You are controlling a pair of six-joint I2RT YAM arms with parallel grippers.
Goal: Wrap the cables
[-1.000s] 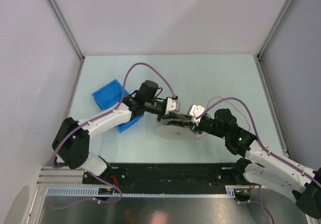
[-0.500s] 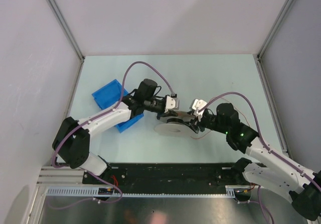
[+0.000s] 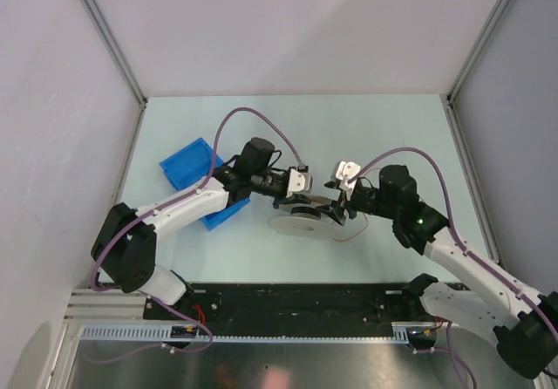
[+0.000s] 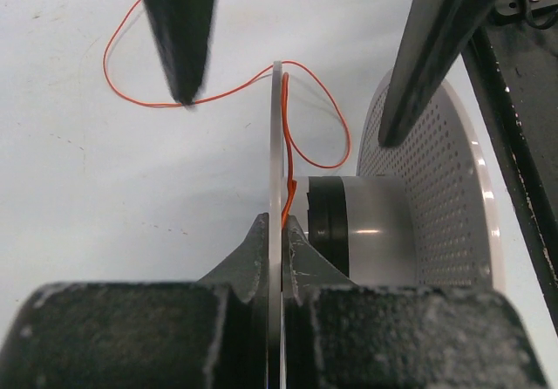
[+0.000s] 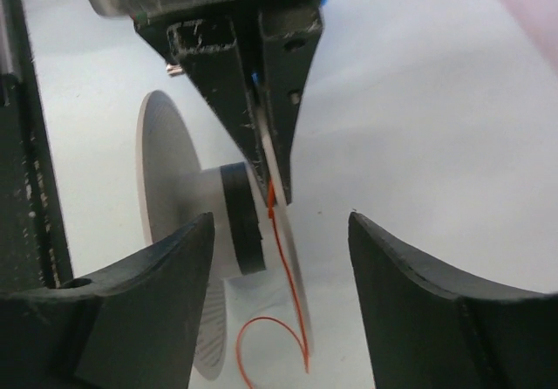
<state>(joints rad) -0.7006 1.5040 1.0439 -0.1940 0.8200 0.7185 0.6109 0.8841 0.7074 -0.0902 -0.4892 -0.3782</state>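
You have the left gripper (image 4: 279, 232) clamped on the rim of one thin flange of the grey-white spool (image 3: 293, 224), fingers pressed tight against the disc. The spool sits near the middle of the table (image 3: 392, 127); whether its perforated flange touches the surface cannot be determined. The right gripper (image 5: 281, 258) faces the left one just beside the spool, its fingers well apart and holding nothing. The reddish-orange wire (image 4: 284, 199) runs up the inner face of the held flange, crosses its rim, and trails in loose loops on the table. A blue bin (image 3: 186, 166) lies under the left arm.
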